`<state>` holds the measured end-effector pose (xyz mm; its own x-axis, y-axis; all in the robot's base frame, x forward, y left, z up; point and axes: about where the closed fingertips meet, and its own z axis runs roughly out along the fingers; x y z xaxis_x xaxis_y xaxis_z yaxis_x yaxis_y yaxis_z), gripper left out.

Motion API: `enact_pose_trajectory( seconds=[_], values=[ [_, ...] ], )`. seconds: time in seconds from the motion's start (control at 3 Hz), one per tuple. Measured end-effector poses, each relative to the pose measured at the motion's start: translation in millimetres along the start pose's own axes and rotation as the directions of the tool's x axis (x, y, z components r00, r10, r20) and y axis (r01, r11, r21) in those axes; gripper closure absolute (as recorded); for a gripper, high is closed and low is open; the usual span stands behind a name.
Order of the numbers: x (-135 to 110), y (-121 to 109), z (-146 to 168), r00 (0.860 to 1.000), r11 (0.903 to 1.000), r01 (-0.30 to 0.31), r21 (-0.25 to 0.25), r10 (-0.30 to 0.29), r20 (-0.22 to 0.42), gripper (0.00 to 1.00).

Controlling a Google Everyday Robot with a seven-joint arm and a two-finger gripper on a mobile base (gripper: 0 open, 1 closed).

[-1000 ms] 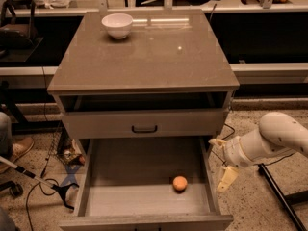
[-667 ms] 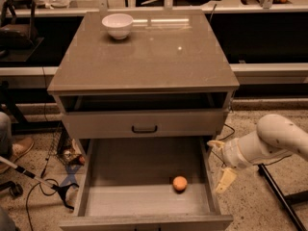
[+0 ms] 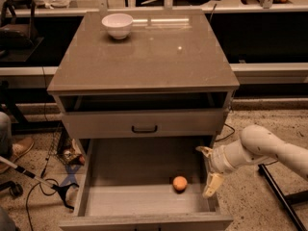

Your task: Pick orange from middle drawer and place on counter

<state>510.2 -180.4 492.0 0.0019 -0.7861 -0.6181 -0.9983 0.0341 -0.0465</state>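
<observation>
The orange [image 3: 180, 183] lies on the floor of the open middle drawer [image 3: 130, 177], toward its front right. The counter [image 3: 144, 52] is the grey-brown slab on top of the cabinet. My gripper [image 3: 208, 169] is at the drawer's right wall, just right of the orange and a little above it. Its fingers are spread open, one pale finger [image 3: 212, 185] pointing down over the drawer's right edge, and it holds nothing.
A white bowl [image 3: 117, 25] stands at the counter's back left. The drawer front with a black handle [image 3: 144, 128] is shut above the open drawer. Cables and a tool [image 3: 57, 189] lie on the floor to the left. A black stand leg [image 3: 279, 196] is on the right.
My gripper has shifted slightly left and down, closer to the drawer's right wall and the orange. The orange has not moved.
</observation>
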Motion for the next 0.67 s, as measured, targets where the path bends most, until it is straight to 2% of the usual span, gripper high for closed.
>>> enact_pose_trajectory(
  seconds=[0.33,0.67],
  values=[
    [12,-2,35,1.000,0.9998,0.011,-0.013,-0.011,0.006,0.00],
    [15,0,54,1.000,0.9997,0.016,-0.016,-0.016,0.004,0.00]
  ],
)
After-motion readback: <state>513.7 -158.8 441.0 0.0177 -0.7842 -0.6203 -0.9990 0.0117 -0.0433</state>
